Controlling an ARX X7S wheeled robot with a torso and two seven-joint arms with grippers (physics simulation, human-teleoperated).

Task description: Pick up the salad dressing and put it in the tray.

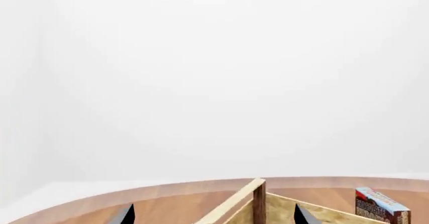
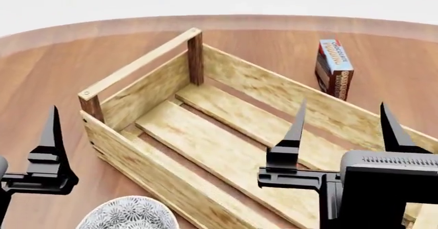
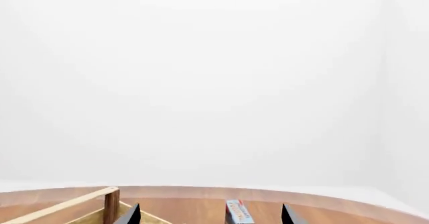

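No salad dressing shows in any view. The tray (image 2: 140, 62) is a large light-wood crate with a slatted bottom and dark brown corner posts, lying diagonally on the round wooden table; nothing lies in it. My right gripper (image 2: 342, 129) is open and empty, hovering over the tray's near right part. My left gripper (image 1: 214, 215) is open and empty, to the left of the tray's near corner; only one of its fingers (image 2: 49, 136) shows in the head view. The tray's far corner post shows in the left wrist view (image 1: 258, 201) and in the right wrist view (image 3: 110, 204).
A brown box with a blue and red top (image 2: 334, 67) stands upright on the table beyond the tray's far long side; it also shows in both wrist views (image 1: 381, 206) (image 3: 239, 213). A small white patterned bowl (image 2: 130, 213) sits near the tray's front corner.
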